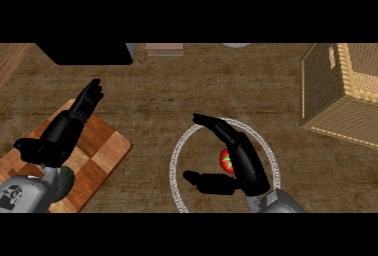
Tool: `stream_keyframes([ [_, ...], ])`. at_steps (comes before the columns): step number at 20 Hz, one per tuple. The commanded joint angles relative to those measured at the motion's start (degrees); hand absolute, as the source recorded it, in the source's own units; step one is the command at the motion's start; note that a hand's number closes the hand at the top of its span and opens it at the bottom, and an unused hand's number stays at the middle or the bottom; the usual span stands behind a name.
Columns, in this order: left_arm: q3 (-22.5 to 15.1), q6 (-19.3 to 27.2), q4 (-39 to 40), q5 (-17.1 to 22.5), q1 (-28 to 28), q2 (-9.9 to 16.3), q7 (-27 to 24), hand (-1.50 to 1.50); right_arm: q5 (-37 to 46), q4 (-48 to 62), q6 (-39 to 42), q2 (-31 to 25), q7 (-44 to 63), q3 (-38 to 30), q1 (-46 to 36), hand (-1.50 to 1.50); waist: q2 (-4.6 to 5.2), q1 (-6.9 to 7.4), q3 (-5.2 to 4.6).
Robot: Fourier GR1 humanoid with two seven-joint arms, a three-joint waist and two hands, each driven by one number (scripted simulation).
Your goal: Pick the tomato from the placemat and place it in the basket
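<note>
A brown table (184,85) fills the view from above. At the far right stands a woven basket (347,95), its open top showing, well apart from everything else. At the lower left lies a checked wooden board (103,150); the left hand (70,127) rests over it, fingers straight and open, holding nothing. A dark green object sits under that forearm, too hidden to name. Near the middle lies a round placemat (181,150) with a pale rim. The right hand (236,160) is over it, fingers extended along one side and thumb spread on the other, open and not closed on anything. The tomato (226,161) is on the placemat, small and red with a green stem, touching or just beside the fingers; which cannot be told. It likely handles as light, smooth, rounded and soft, so it may roll or bruise. Holding it across its widest part, fingers opposite thumb, seems best.
</note>
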Motion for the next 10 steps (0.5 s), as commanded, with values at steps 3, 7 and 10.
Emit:
stream_keyframes([
  [3,0.1,-0.1,-0.6,-0.3,0.9,0.1,0.7,0.0,19.4,-3.7,-4.5,-5.9,20.4,-0.4,-4.1,-1.5,-0.67,-1.55,-0.22],
  [7,1.2,-0.5,-0.1,-0.1,1.3,1.0,0.6,0.0,24.7,-8.7,7.9,-14.0,34.2,-1.9,-7.4,-1.5,-1.09,-2.62,-0.35],
  [10,0.8,-0.6,-0.8,-0.6,2.4,0.9,-0.7,0.0,22.6,-11.8,22.1,-17.5,42.1,-0.3,-11.7,-1.5,-0.93,-1.34,-0.38],
])
